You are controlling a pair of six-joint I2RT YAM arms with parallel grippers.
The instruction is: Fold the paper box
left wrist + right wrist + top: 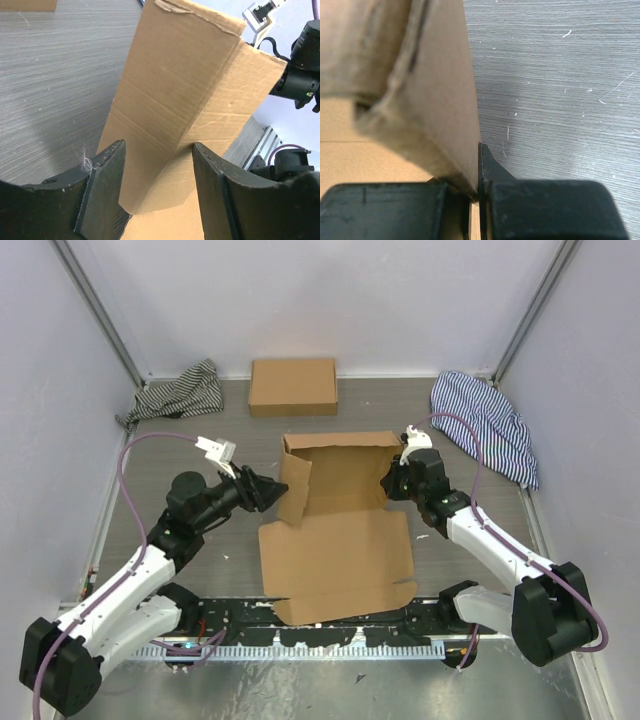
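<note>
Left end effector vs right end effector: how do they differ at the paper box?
The left end effector is open, facing the raised left flap of the paper box; the right end effector is shut on the raised right wall. The left reaches in from the box's left side, the right from its right. Both have black fingers.

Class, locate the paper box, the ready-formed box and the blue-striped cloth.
paper box (335, 555): top external view, flat near panel.
ready-formed box (293, 386): top external view, lid centre.
blue-striped cloth (497, 408): top external view, its middle.
</note>
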